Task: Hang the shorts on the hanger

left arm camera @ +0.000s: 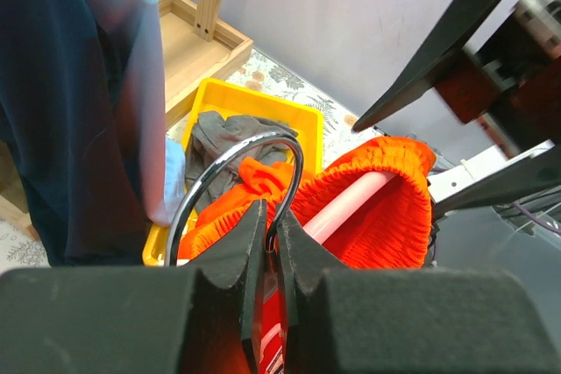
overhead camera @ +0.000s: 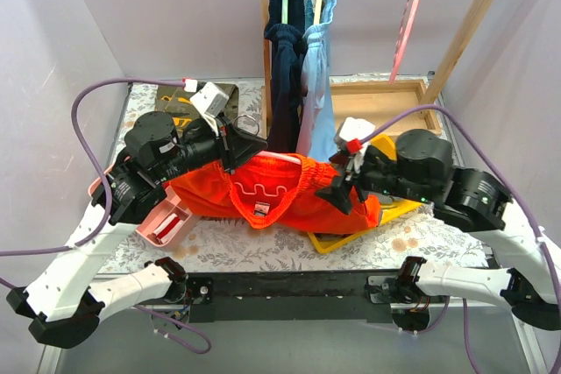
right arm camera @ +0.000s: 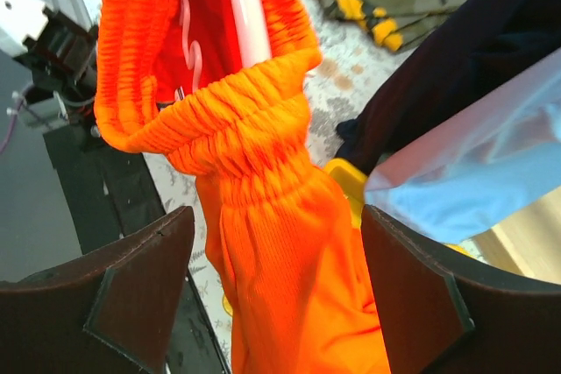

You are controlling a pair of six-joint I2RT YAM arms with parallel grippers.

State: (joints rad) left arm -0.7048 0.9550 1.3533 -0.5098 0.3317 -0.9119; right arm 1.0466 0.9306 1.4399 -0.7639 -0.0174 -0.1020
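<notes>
The bright red-orange shorts are threaded over the pink hanger and held above the table's middle. My left gripper is shut on the hanger's metal hook, pinched between the fingertips. In the left wrist view, one pink arm runs into the shorts' waistband. My right gripper is open at the shorts' right end. In the right wrist view, its fingers stand wide apart with the shorts' fabric hanging between them, not pinched. The hanger shows inside the waistband.
A wooden rack at the back holds a navy garment, light blue shorts and a spare pink hanger. A yellow tray with a grey garment lies under the shorts. A pink tray is at left, a wooden box behind.
</notes>
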